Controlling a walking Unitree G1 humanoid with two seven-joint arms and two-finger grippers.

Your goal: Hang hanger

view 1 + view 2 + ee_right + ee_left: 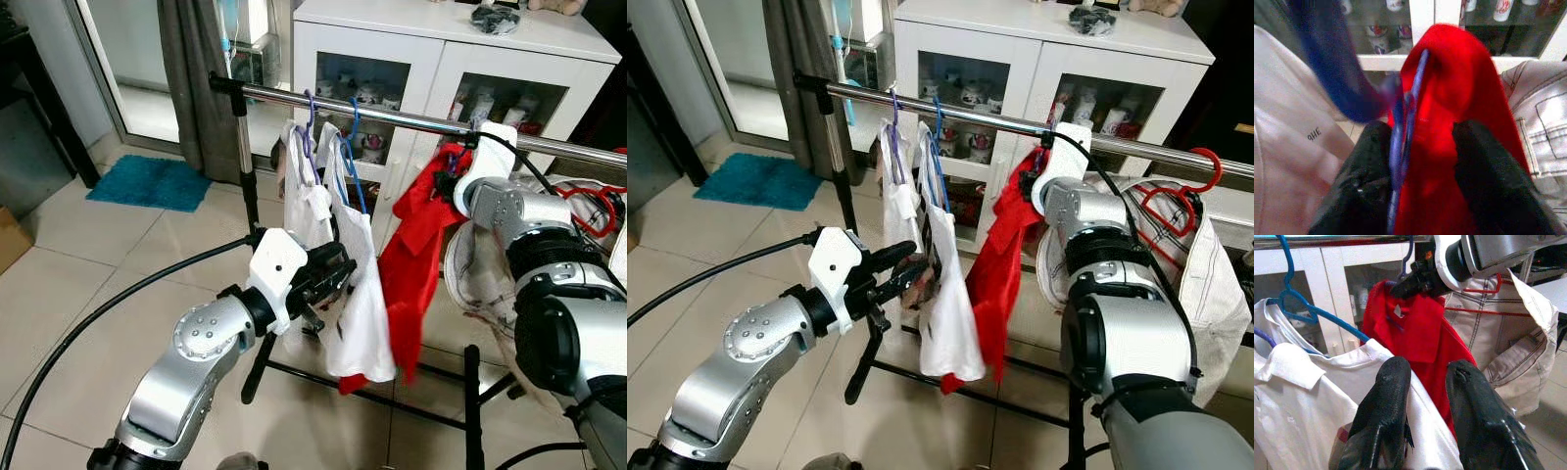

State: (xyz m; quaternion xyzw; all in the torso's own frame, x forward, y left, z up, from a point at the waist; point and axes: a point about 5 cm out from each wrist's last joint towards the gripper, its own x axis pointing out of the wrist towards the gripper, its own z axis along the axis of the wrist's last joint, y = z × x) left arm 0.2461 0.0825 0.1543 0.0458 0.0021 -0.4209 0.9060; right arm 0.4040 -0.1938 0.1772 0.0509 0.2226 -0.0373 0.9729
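Observation:
A red shirt (407, 264) hangs from a bluish hanger (1405, 122) just under the steel rail (392, 116) of a clothes rack. My right gripper (453, 181) is up at the rail, open around that hanger with red cloth behind its fingers (1484, 181). The hanger's hook (1408, 254) reaches up to the rail; whether it rests there is unclear. Left of it, two white shirts (358, 294) hang on a purple hanger (310, 127) and a blue hanger (351, 157). My left gripper (338, 279) is open, close to the white shirts at mid height, holding nothing.
A beige jacket (1176, 255) on a red hanger (1205, 171) hangs at the rail's right end. Behind the rack is a white glass-door cabinet (441, 39). The rack's upright post (243, 166) and black base bars (392, 401) stand on tile. A blue mat (147, 181) lies far left.

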